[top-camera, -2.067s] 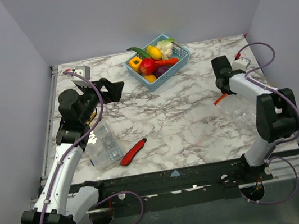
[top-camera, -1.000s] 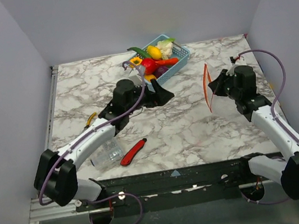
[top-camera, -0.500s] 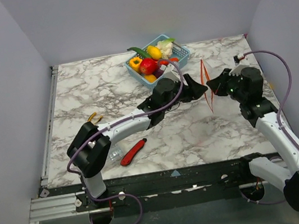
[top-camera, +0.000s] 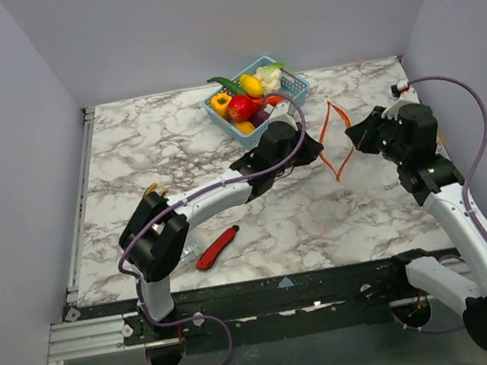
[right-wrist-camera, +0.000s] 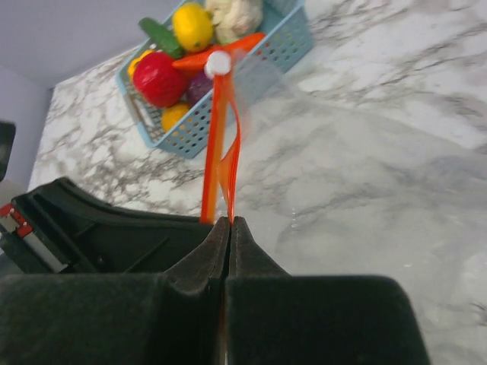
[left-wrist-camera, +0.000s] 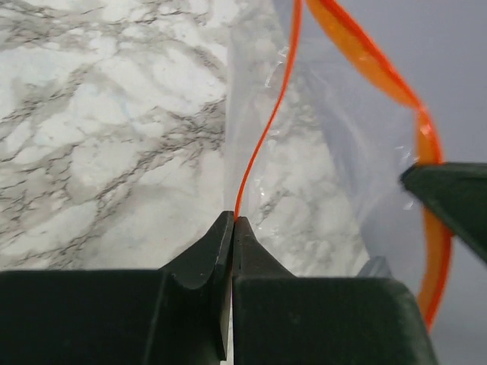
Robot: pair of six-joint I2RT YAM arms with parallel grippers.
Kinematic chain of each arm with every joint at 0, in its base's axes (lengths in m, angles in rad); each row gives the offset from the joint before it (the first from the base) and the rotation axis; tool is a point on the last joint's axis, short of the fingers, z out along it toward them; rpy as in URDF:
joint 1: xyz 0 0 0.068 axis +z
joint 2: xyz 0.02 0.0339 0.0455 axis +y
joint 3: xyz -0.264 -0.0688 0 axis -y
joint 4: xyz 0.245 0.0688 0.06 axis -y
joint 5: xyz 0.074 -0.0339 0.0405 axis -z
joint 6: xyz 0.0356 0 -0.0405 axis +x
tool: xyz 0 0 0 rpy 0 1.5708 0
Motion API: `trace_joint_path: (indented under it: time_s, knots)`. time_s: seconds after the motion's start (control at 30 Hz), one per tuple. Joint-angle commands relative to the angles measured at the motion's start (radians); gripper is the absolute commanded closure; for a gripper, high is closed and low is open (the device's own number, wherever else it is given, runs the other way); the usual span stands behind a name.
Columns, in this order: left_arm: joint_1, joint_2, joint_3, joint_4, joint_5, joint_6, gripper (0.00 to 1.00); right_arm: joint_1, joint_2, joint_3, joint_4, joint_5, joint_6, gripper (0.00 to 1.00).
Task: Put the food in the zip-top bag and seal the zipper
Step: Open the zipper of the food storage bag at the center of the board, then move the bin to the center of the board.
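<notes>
Left gripper [left-wrist-camera: 233, 220]: clamping one zipper [left-wrist-camera: 361, 49] lip.
Right gripper [right-wrist-camera: 230, 222]: clamping the other, spreading zip-top bag [left-wrist-camera: 319, 175] mouth.
Progress: food [top-camera: 243, 107] lying in basket [top-camera: 296, 93] by table [top-camera: 175, 156] far edge; filling, sealing remaining.

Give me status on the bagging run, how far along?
Done: the zip-top bag is held up, with the left tool and right tool each pinched shut on opposite sides of the zipper, spreading the mouth open. In hand: holding that mouth open. Left: all the food sits in the blue basket and nothing shows in the bag, so loading and sealing remain.
</notes>
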Motion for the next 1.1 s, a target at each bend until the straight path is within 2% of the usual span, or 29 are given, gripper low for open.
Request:
trace_joint_path:
  time_s: [0.0,0.1,0.27,0.47,0.53,0.6,0.7,0.77,0.87,1.07]
  knots:
    - [0.022,-0.037,0.020,-0.126,-0.066,0.123,1.00,-0.002,-0.034,0.099,-0.189,0.357,-0.016,1.00]
    - [0.044,-0.048,0.022,-0.155,-0.022,0.166,1.00,-0.002,-0.066,0.133,-0.251,0.515,-0.035,1.00]
    - [0.054,-0.040,0.038,-0.167,0.072,0.174,1.00,-0.002,-0.079,0.106,-0.194,0.338,-0.025,1.00]
    - [0.056,-0.037,0.074,-0.182,0.133,0.159,1.00,-0.002,-0.037,0.078,-0.170,0.287,-0.026,1.00]
    - [0.060,-0.053,0.070,-0.185,0.141,0.180,0.89,-0.002,-0.033,0.065,-0.160,0.282,-0.031,1.00]
    - [0.072,-0.085,0.047,-0.169,0.160,0.198,0.74,-0.003,-0.029,0.056,-0.153,0.276,-0.036,1.00]
    - [0.110,-0.158,-0.038,-0.089,0.175,0.219,0.51,-0.003,-0.025,0.054,-0.149,0.274,-0.039,1.00]
    - [0.149,-0.200,-0.081,-0.041,0.177,0.225,0.40,-0.002,-0.022,0.059,-0.147,0.272,-0.038,1.00]
    - [0.225,-0.228,-0.102,-0.004,0.178,0.226,0.33,-0.002,-0.014,0.072,-0.146,0.259,-0.037,1.00]
    - [0.389,-0.172,-0.015,-0.011,0.116,0.172,0.32,-0.002,0.011,0.105,-0.157,0.252,-0.026,1.00]
